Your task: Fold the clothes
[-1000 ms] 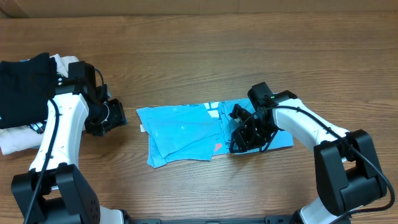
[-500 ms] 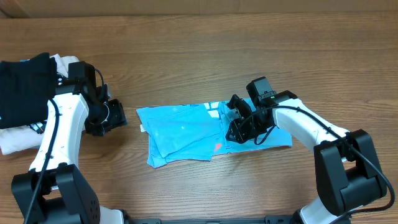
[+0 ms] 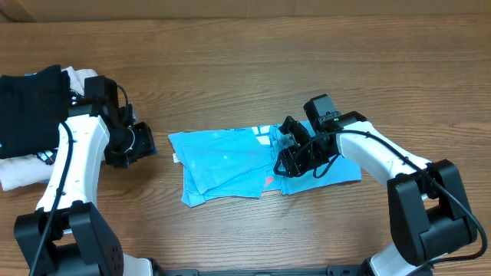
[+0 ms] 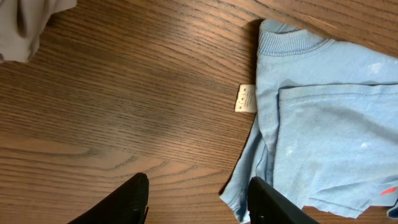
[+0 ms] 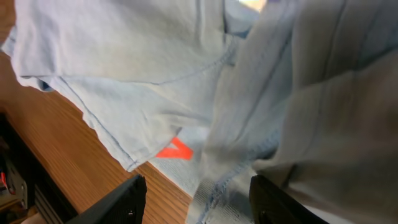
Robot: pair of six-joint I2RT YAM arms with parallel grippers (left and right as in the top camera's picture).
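Observation:
The clothes are a light blue T-shirt (image 3: 230,161), lying partly folded at the table's middle, with a coral mark (image 3: 268,181) near its front edge. My right gripper (image 3: 290,156) hovers over the shirt's right part. In the right wrist view its fingers stand apart, open (image 5: 198,183), with a loose hem of the shirt (image 5: 124,62) and a coral letter (image 5: 174,149) below them. My left gripper (image 3: 136,146) is left of the shirt, open (image 4: 198,180) above bare wood. The shirt's corner (image 4: 323,124) and its white label (image 4: 245,98) lie beside its right finger.
A black folded garment (image 3: 31,107) rests on a cream one (image 3: 19,172) at the table's left edge, behind my left arm. A grey cloth edge (image 4: 25,25) shows at the top left of the left wrist view. Wooden tabletop (image 3: 230,69) stretches behind the shirt.
My right gripper has shifted a little left and back over the shirt, its jaws narrowing and then spreading again. The left arm has not moved.

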